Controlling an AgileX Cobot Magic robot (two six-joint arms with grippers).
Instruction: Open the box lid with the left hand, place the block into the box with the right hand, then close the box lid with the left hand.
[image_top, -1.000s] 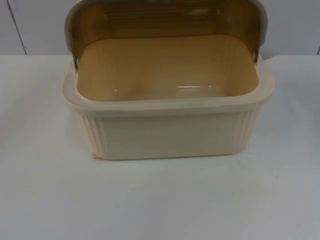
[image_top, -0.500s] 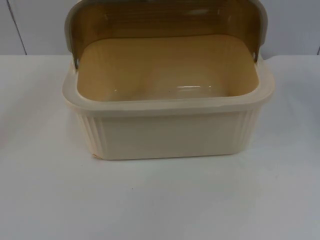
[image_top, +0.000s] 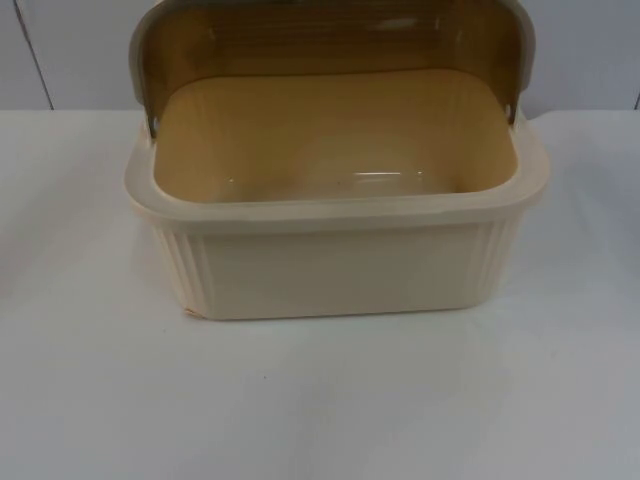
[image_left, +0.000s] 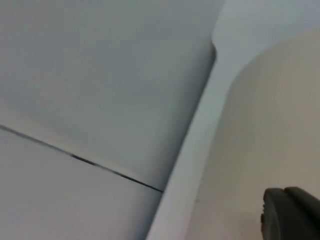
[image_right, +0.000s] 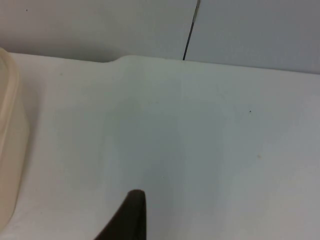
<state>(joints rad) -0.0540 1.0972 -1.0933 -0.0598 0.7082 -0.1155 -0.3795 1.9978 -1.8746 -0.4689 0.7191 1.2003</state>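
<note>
While the cream box (image_top: 335, 265) sits mid-counter with its smoky brown lid (image_top: 330, 40) swung up and back toward the grey partition wall (image_top: 580, 50), you can look straight into it: bare yellow floor, no block inside. Your left end effector (image_left: 292, 212) has one black fingertip beside a pale curved surface, close to the partition; I can't tell you how wide it stands. Your right end effector (image_right: 131, 215) hangs over the white counter (image_right: 200, 140) just beside the box's ribbed wall (image_right: 10, 145), nothing at its fingertip, spread impossible to judge.
</note>
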